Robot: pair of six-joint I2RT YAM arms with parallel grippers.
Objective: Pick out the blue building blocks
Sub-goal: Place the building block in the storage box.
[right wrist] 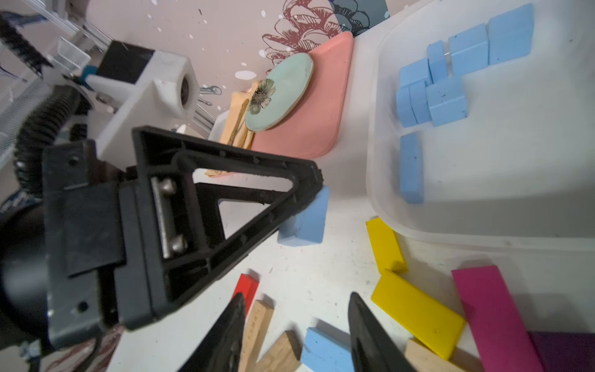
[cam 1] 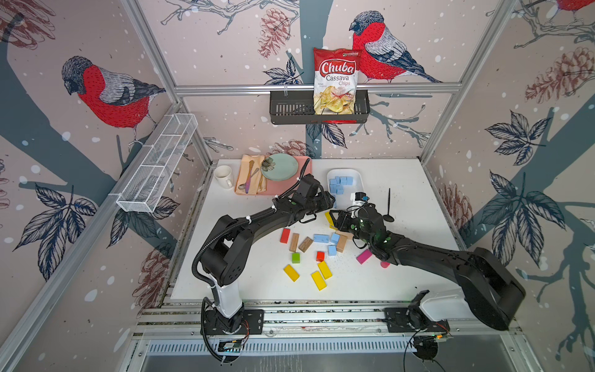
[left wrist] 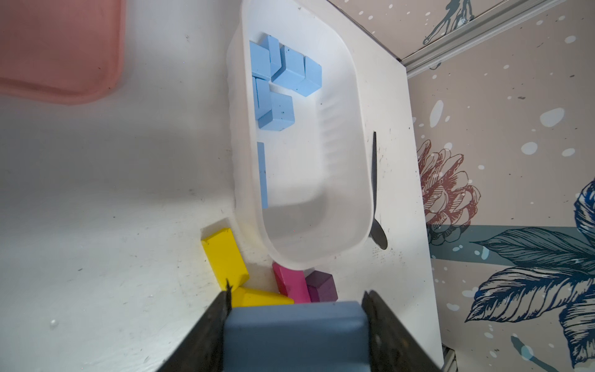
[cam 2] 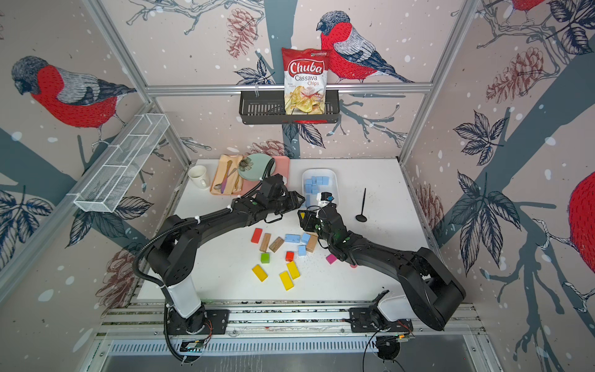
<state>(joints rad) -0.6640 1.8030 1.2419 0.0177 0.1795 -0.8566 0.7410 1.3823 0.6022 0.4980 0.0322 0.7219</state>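
Several blue building blocks (cam 1: 339, 185) (cam 2: 314, 185) lie in the white tray (cam 1: 359, 175) at the back; the wrist views show them too (left wrist: 283, 74) (right wrist: 447, 100). My left gripper (left wrist: 296, 299) (cam 1: 330, 203) is shut on one more blue block (left wrist: 296, 335) (right wrist: 306, 219), just off the tray's near corner. Three loose blue blocks (cam 1: 321, 238) (cam 1: 335, 237) (cam 1: 332, 250) rest mid-table. My right gripper (right wrist: 297, 296) (cam 1: 334, 219) hovers open with nothing between its fingers. One blue block (right wrist: 325, 351) lies on the table below it.
Yellow blocks (cam 1: 324, 270), red (cam 1: 285, 235), green (cam 1: 296, 257), magenta (cam 1: 364, 256) and plain wooden blocks (cam 1: 305, 243) are scattered near the blue ones. A purple block (left wrist: 322, 285) sits by the tray. A pink tray (cam 1: 306, 164) with a plate, a mug (cam 1: 223, 176) and a black spoon (cam 1: 388, 206) stand at the back.
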